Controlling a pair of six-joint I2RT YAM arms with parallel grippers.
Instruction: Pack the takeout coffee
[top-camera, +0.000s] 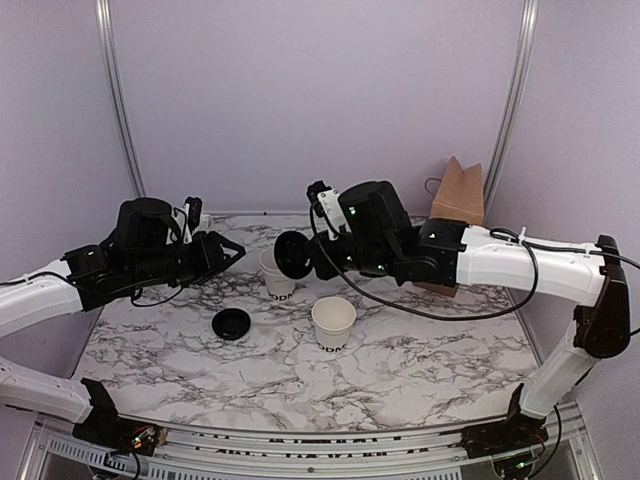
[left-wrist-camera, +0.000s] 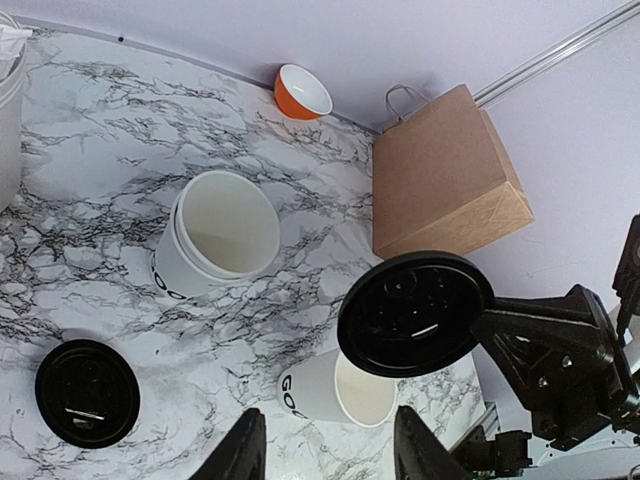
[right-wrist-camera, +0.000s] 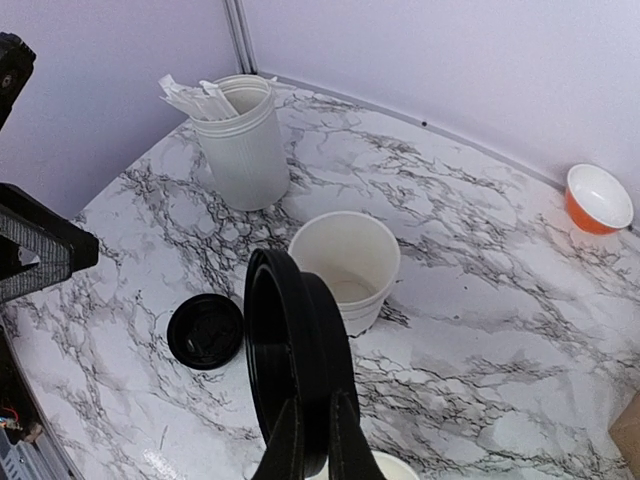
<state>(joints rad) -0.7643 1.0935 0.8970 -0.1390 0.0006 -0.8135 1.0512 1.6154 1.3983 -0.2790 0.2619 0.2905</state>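
Coffee cup (top-camera: 333, 322) just below right hand (right-wrist-camera: 318, 445), which pinches black lid (right-wrist-camera: 290, 350), left hand (left-wrist-camera: 330, 447) spread

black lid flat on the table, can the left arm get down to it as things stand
Probably yes. The lid lies flat in the open with nothing over it, and the left gripper hangs open and empty nearby. The right gripper, holding a second lid, is off to the side.
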